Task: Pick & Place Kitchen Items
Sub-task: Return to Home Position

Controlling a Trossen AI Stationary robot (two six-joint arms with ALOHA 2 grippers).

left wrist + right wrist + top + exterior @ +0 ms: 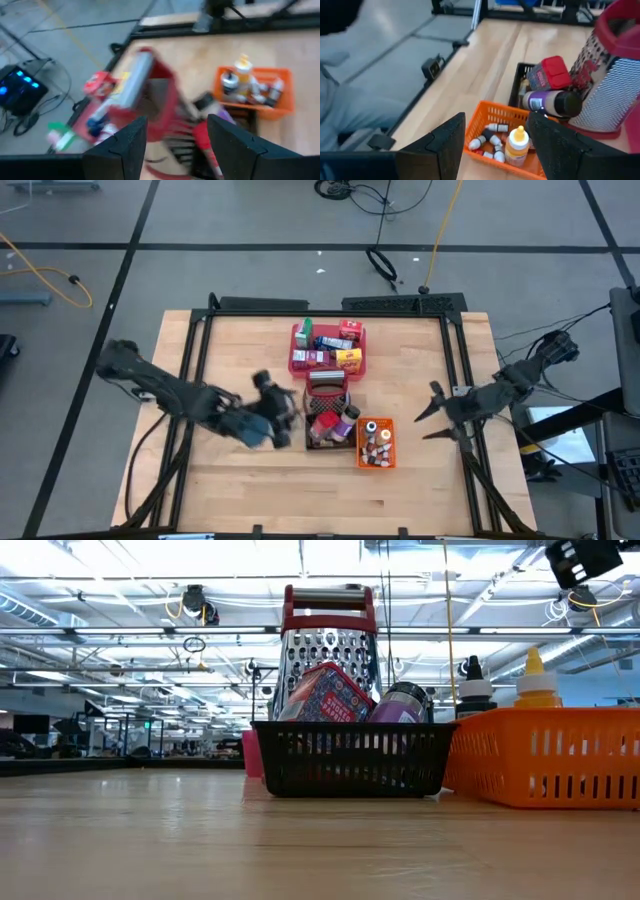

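From above, the left gripper (283,418) hung just left of the basket (308,436) in the middle of the table (250,480), nearer the packed items (325,425) than the right gripper (428,413) by its right edge; the low view showed bottles (537,685) upright in the bin (545,755); both wrist views showed empty jaws apart.

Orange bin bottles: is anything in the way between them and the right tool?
Nothing visible does. In the high view only bare table lies between the open right tool and the orange bin holding the bottles; the black basket stands on its far side.
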